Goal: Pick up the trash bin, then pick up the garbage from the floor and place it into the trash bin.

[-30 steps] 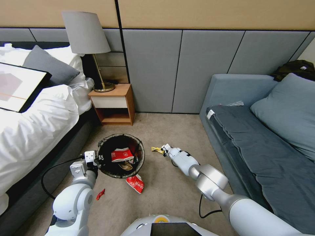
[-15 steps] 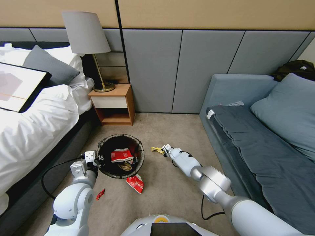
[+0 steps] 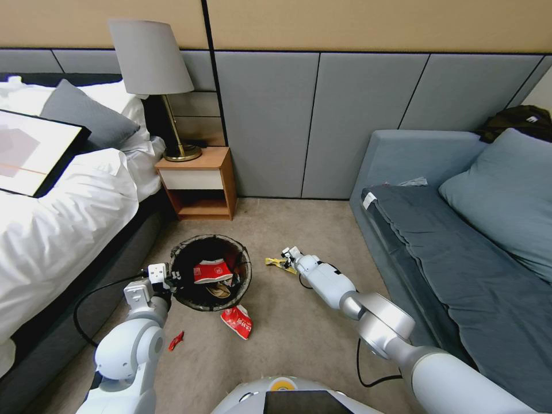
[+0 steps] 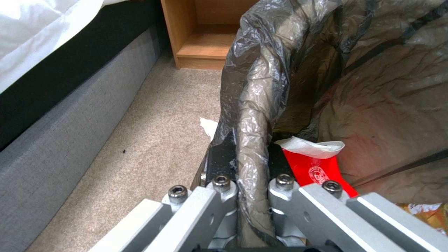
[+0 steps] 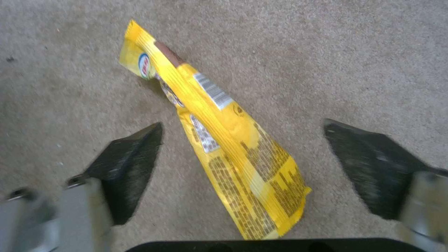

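Left gripper (image 4: 245,196): jaws clamped on the bag-lined rim of the trash bin (image 3: 211,280), bin held. Right gripper (image 5: 243,164): risen a little higher above the floor since a second ago; jaws spread wide, yellow wrapper (image 5: 219,154) lying between them, ungripped. Judgement: closing comes next. Red wrapper (image 3: 237,322) remains on the floor beside the bin.

A grey-shaded brass lamp (image 3: 154,75) stands on the wooden nightstand (image 3: 198,184), between the white-quilted bed (image 3: 52,224) and the blue-grey sofa (image 3: 460,253).
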